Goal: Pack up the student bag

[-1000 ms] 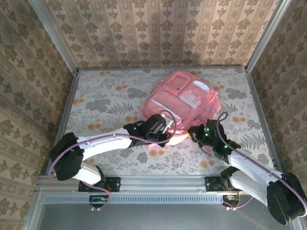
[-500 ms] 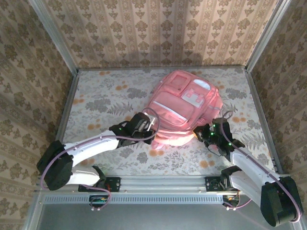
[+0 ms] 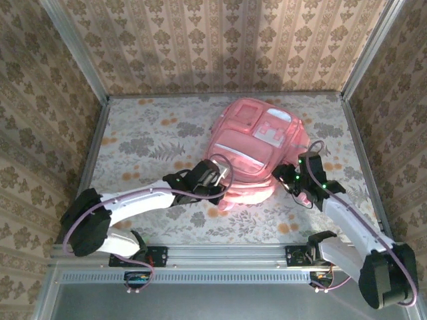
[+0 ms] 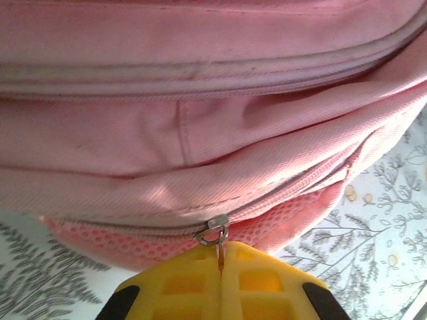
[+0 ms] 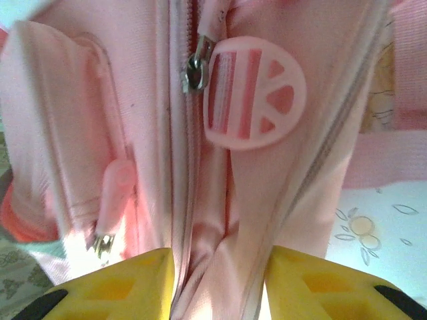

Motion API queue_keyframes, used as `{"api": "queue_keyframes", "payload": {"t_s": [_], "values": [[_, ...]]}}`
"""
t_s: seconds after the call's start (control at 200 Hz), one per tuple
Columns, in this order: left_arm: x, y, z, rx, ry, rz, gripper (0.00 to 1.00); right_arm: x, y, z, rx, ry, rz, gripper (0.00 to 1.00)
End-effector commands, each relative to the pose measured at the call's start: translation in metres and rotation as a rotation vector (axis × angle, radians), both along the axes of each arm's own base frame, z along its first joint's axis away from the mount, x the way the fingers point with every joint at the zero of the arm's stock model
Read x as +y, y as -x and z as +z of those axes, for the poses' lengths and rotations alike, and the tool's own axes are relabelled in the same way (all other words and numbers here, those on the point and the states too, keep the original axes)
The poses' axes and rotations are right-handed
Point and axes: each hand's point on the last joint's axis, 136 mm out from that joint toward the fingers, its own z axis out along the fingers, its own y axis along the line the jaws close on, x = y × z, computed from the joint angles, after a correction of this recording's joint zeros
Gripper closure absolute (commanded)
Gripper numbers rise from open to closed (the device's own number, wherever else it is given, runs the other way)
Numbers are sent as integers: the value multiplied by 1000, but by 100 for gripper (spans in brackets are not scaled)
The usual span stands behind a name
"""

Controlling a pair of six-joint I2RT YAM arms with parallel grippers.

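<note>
The student bag (image 3: 257, 143), a pink backpack, lies in the middle of the table with its front pockets facing up. My left gripper (image 3: 223, 181) is at its near edge. It is shut on a metal zipper pull (image 4: 215, 235) on the seam above the pink mesh, as the left wrist view (image 4: 220, 257) shows. My right gripper (image 3: 285, 179) is at the bag's right side. Its yellow fingers (image 5: 127, 280) stand apart, and a fold of the bag's pink fabric (image 5: 220, 227) lies between them. A round pink rubber tag (image 5: 255, 93) hangs from a zipper slider (image 5: 195, 67) just beyond.
The floral table surface (image 3: 143, 140) is bounded by metal rails and patterned walls (image 3: 213, 40) at the back and sides. Another small metal pull (image 5: 103, 243) hangs at the bag's side pocket, left of the right gripper's fingers.
The right gripper's jaws have come apart from shut. The left gripper, still shut on the pull, has moved slightly left along the bag's near edge. The bag has shifted slightly.
</note>
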Motion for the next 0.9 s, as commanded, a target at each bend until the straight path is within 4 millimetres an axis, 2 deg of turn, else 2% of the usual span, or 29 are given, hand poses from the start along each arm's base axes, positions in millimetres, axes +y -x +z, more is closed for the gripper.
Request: {"api": "queue_keyframes", "payload": {"t_s": [0.0,0.15,0.345,0.42,0.555,0.895], "values": [[-36,5,27,-9,93,-62,100,-11,22,9,40,27,-33,59],[-66,11,36,-15,103,-120,100,-12,50,16,70,0,-32,59],[-100,14,45,-11,132,-176,100,23,63,19,94,-234,-27,61],[-110,18,50,-12,144,-199,100,31,57,26,63,-271,-35,60],[-120,24,55,-18,152,-224,100,41,49,19,80,-327,-72,59],[-125,34,51,-6,154,-243,100,55,17,15,29,-357,-95,59]]}}
